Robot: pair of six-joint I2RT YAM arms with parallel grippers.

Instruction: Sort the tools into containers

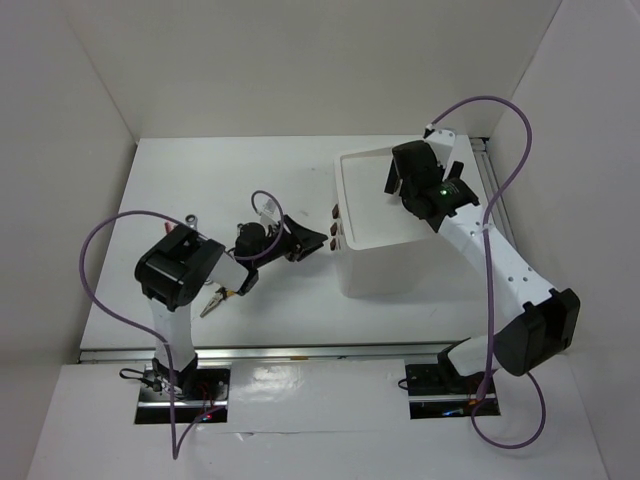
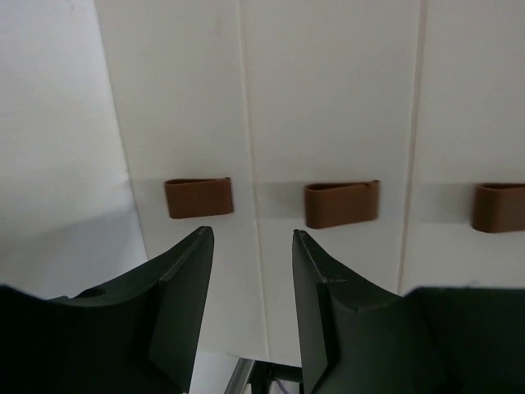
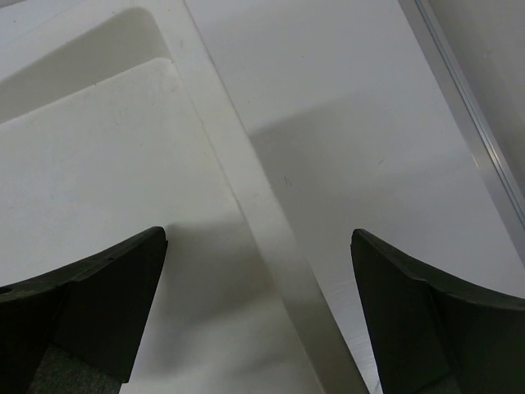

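The white drawer unit [image 1: 390,262] stands right of centre, its shallow top tray [image 1: 352,170] bare. Small red-brown drawer handles [image 1: 335,228] line its left face. My left gripper [image 1: 322,241] points at that face, open and empty; the left wrist view shows it [image 2: 253,238] just short of the handles [image 2: 198,198] [image 2: 341,203] [image 2: 499,207]. My right gripper [image 1: 398,178] hovers open over the tray's far right part, straddling the rim [image 3: 246,180] in the right wrist view [image 3: 258,238]. Yellow-black pliers [image 1: 213,300] lie beneath the left arm. A silver wrench end [image 1: 190,216] shows behind it. A red-handled tool shows left of the wrench end.
White walls close in the table on the left, back and right. A metal rail [image 1: 300,351] runs along the near edge. Purple cables [image 1: 100,250] loop from both arms. The left arm's body covers the table around the pliers.
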